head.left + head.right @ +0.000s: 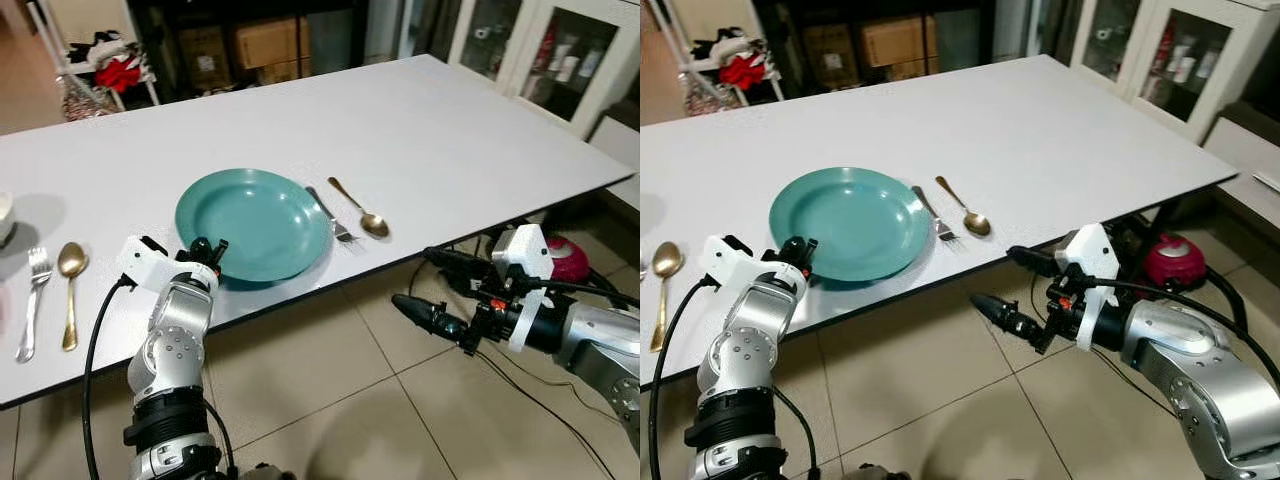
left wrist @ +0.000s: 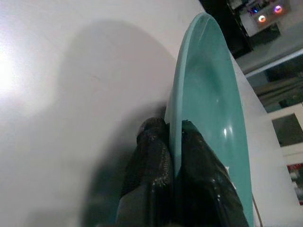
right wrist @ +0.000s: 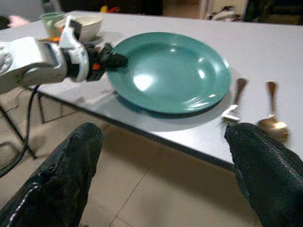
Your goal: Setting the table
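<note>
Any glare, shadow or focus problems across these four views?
Left wrist view: bright glare patch on the table, soft shadow beside the plate, the fingers close and blurred. Right wrist view: highlights on the plate, both near fingers out of focus. Eye views: sharp, the left gripper at the plate's rim, the right gripper over the floor; the background is dim.

Before me I count one teal plate [image 1: 255, 222], two forks [image 1: 332, 217] [image 1: 33, 301], two gold spoons [image 1: 362, 211] [image 1: 70, 290] and one white bowl [image 3: 85, 23].
</note>
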